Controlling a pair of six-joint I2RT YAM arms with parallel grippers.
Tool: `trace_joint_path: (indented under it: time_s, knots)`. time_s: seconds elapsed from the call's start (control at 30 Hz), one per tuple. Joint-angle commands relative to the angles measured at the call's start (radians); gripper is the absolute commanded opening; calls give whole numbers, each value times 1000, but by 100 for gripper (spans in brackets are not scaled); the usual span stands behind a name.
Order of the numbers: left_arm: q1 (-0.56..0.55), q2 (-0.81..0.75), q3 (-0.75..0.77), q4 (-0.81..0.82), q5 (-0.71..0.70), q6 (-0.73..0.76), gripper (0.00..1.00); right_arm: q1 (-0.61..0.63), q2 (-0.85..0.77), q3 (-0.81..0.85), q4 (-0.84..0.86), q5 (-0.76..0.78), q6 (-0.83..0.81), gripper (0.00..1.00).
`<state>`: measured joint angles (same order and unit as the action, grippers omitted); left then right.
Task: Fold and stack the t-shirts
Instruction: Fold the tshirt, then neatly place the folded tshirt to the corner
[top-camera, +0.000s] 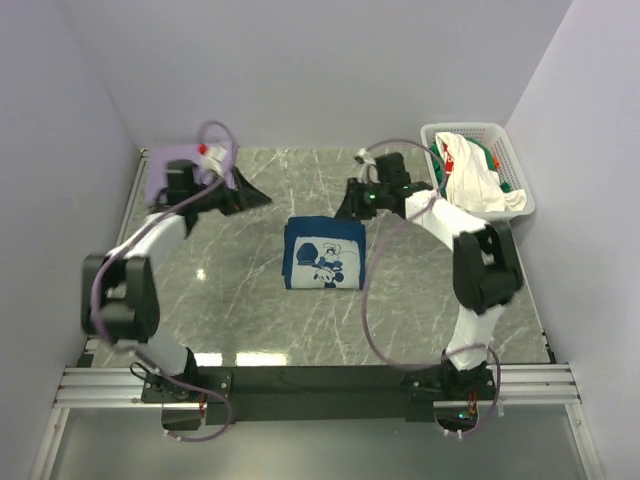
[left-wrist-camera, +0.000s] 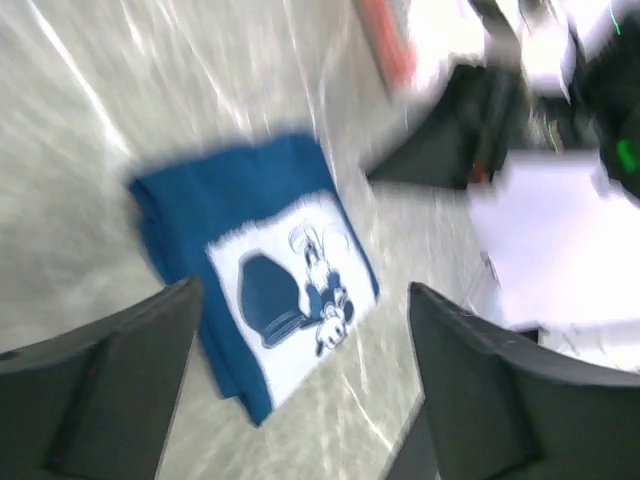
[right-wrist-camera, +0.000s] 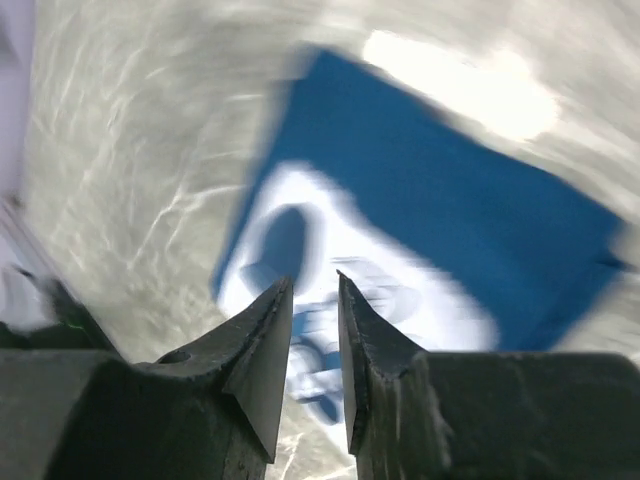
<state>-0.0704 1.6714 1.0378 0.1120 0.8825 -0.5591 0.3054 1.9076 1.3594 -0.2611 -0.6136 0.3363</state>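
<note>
Folded navy t-shirt (top-camera: 323, 253), edges square, marble table (top-camera: 230, 300) showing all round it; left gripper (top-camera: 258, 198) spread wide to its far-left, right gripper (right-wrist-camera: 312, 283) pinched nearly together, empty, over its far edge.

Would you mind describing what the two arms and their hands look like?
The left arm and right arm have black joints, white link covers and a looping lavender cable each. Both hands are black: the left hand has broad flat fingers, the right hand wedge-shaped ones tapering to points. A green light glows by the right wrist.
</note>
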Motion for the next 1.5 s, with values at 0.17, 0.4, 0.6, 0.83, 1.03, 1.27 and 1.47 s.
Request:
trace_joint_path:
  time_s: [0.17, 0.4, 0.6, 0.83, 1.03, 1.27, 1.47]
  knots:
    - [362, -237, 63, -302, 55, 37, 99, 455, -274, -92, -101, 526, -393, 40]
    - [449, -269, 300, -606, -287, 329, 99, 698, -83, 12, -191, 733, -522, 41]
    - [480, -366, 212, -528, -349, 317, 99, 778, 17, 47, -184, 779, -543, 40]
    - [478, -403, 120, -465, -283, 303, 100, 787, 67, 50, -158, 807, -556, 40]
    - [480, -417, 91, -433, -266, 307, 99, 802, 41, 33, -135, 816, -569, 39]
    - [478, -406, 55, -420, -248, 301, 99, 791, 125, 20, -99, 802, -577, 41]
    - [480, -418, -51, -356, -203, 263, 99, 732, 179, 17, -125, 718, -537, 36]
